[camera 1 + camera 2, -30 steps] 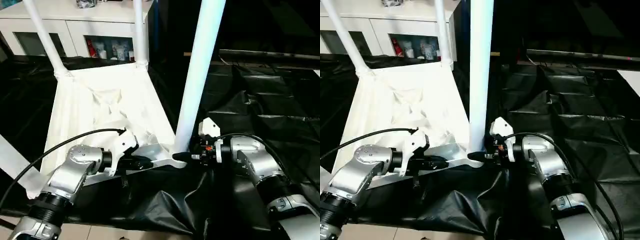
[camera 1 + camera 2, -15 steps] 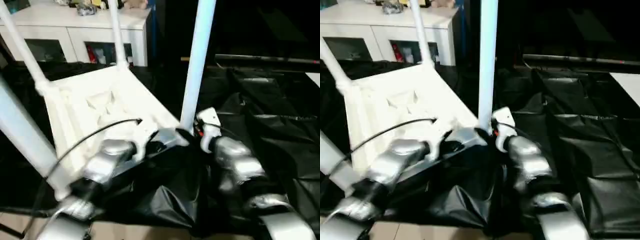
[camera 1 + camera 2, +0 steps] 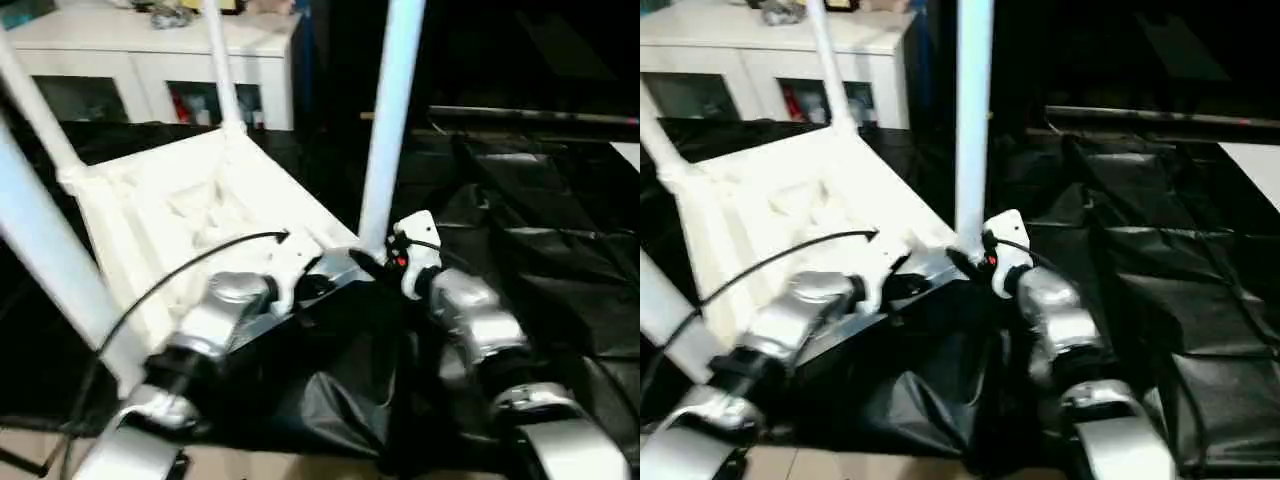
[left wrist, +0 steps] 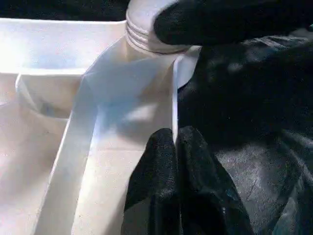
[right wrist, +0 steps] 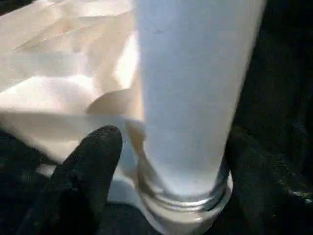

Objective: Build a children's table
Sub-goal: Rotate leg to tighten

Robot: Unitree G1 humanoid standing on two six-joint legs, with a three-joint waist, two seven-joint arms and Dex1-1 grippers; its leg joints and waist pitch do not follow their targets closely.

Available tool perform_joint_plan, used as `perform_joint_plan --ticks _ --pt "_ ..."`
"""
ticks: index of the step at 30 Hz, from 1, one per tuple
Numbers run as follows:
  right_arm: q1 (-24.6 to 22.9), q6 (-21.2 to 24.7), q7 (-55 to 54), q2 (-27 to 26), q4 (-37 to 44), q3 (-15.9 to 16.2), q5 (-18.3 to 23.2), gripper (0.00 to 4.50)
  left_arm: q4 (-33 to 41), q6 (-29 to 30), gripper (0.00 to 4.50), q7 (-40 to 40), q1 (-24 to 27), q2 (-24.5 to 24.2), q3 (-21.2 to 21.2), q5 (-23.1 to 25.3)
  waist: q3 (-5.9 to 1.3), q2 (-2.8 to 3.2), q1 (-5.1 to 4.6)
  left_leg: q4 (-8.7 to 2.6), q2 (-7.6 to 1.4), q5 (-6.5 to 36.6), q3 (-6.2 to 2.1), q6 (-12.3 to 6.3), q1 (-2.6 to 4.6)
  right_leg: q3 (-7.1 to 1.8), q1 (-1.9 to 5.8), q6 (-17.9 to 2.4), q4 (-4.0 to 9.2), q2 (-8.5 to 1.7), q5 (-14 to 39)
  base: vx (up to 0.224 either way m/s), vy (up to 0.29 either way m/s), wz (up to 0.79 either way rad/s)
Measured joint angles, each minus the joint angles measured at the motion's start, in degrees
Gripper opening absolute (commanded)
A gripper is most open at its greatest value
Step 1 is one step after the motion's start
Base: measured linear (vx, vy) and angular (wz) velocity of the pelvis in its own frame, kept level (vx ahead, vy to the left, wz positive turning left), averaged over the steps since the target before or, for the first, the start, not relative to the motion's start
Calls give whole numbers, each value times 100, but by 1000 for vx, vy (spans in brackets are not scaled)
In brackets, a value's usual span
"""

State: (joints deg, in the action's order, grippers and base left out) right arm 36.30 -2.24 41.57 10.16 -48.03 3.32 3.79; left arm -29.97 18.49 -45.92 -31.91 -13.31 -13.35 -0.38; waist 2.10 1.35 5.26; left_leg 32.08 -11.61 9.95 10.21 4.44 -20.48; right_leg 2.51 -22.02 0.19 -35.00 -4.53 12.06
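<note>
The white children's table [image 3: 190,215] lies upside down and tilted on black sheeting, its tube legs pointing up. At its near right corner stands one leg [image 3: 390,120]. My left gripper [image 3: 318,285] is shut on the thin rim of the top beside that corner; in the left wrist view its fingers [image 4: 159,166] pinch the rim edge. My right gripper [image 3: 368,262] is closed around the base of that leg, just above the ribbed socket [image 5: 186,205], with one black finger [image 5: 93,166] on either side. Another leg [image 3: 50,270] looms at the near left.
A white cabinet [image 3: 150,70] with glass-fronted compartments stands behind the table. Crumpled black sheeting [image 3: 540,230] covers the ground to the right and front. A strip of pale floor [image 3: 30,455] shows at the bottom left.
The view has shifted. The table has tipped and turned so the near left leg now shows large at the left. Both grippers keep their hold at the same corner.
</note>
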Motion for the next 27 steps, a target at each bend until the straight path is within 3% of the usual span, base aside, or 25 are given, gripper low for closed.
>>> perform_joint_plan --ticks 5,12,15,17,27 --pt "-90 -126 1563 546 323 341 35 369 658 -86 0 -948 488 -650 2 -278 -5 7 -11 -5 -18 -1 -12 -2 -33 11 -10 -8 -2 25 34 22 -4 -1" --pt "-209 -59 2488 649 511 614 109 369 1381 -43 0 -1811 988 -1285 6 -596 -2 3 68 46 -18 -11 -9 -41 -107 11 -94 -18 -16 19 41 7 -1 0" --pt "-209 -47 2668 658 511 645 117 369 1464 -24 0 -1870 1081 -1327 8 -635 1 -2 84 58 -19 -7 -7 -33 -106 8 -89 -25 -18 16 34 0 0 0" --pt "-209 -32 2746 665 511 646 119 336 1512 -3 0 -1873 1108 -1345 8 -652 3 -6 83 59 -19 -2 -2 -20 -101 2 -88 -30 -20 16 28 0 0 0" --pt "-213 48 2896 654 513 658 170 278 1624 113 0 -1877 1150 -1381 8 -683 5 -13 75 60 -20 -14 1 -34 -96 1 -88 -28 -27 16 27 0 0 0"
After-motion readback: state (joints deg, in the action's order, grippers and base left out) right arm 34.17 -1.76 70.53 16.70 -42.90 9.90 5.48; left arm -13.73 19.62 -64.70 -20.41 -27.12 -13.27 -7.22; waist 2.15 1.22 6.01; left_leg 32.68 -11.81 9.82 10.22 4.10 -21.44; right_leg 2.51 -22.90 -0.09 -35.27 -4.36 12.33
